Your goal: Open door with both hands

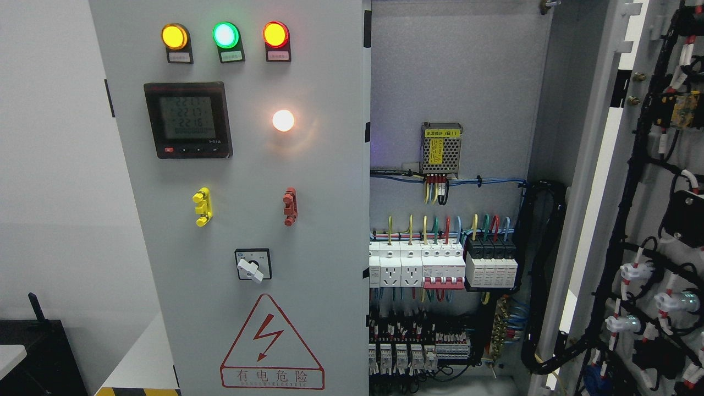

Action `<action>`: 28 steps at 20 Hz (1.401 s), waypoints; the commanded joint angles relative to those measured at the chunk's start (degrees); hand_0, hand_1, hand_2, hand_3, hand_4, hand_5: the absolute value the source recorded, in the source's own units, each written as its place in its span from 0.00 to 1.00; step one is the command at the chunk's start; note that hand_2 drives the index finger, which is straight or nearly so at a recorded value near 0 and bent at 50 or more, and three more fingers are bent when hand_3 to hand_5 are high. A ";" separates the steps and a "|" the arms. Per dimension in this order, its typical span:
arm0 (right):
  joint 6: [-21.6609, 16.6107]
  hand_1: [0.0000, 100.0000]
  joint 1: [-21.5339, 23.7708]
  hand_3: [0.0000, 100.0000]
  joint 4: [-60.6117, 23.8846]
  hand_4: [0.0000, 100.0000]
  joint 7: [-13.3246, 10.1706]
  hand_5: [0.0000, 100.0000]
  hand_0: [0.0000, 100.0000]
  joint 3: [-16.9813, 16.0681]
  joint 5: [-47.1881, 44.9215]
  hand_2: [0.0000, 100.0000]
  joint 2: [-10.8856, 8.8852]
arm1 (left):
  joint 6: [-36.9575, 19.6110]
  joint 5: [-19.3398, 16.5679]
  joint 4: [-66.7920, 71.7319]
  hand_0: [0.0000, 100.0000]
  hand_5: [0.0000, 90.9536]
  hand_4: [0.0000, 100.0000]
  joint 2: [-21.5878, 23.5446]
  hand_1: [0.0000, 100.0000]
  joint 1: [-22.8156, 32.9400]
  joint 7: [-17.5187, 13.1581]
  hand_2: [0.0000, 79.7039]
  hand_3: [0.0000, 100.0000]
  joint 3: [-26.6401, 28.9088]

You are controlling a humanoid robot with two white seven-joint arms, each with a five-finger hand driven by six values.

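Now | right door (649, 231) swung open rightward, tall axis upright | left door (247, 220) closed | no robot hand visible, state unknowable

Bright, even light | white lamp (283, 120) blooms with glare | focus sharp | cabinet bottom (429, 352) shadowed

The one head view looks straight ahead, about level, close to an electrical cabinet (456, 82). Its shut left door (247, 220) fills the middle; the open right door (649, 220) runs off the right edge.
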 commanded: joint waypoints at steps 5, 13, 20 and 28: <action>-1.65 0.00 13.20 0.00 -35.42 0.00 0.04 0.00 0.38 -1.16 -1.67 0.00 -6.47 | -0.13 0.08 -0.31 0.00 0.00 0.00 -0.58 0.00 -0.07 -0.48 0.00 0.00 -0.03; -2.00 0.00 29.56 0.00 -65.93 0.00 -0.05 0.00 0.38 -0.29 -1.67 0.00 -8.40 | -0.13 0.08 -0.31 0.00 0.00 0.00 -0.58 0.00 -1.30 -0.48 0.00 0.00 -0.12; -6.57 0.00 36.60 0.00 -81.50 0.00 0.04 0.00 0.38 0.24 -1.58 0.00 -11.21 | -0.13 0.08 -0.40 0.00 0.00 0.00 -0.67 0.00 -1.48 -0.48 0.00 0.00 -0.03; -11.49 0.00 40.82 0.00 -92.50 0.00 0.04 0.00 0.38 5.77 -1.67 0.00 -15.52 | -0.13 0.08 -0.31 0.00 0.00 0.00 -0.67 0.00 -1.48 -0.57 0.00 0.00 -0.03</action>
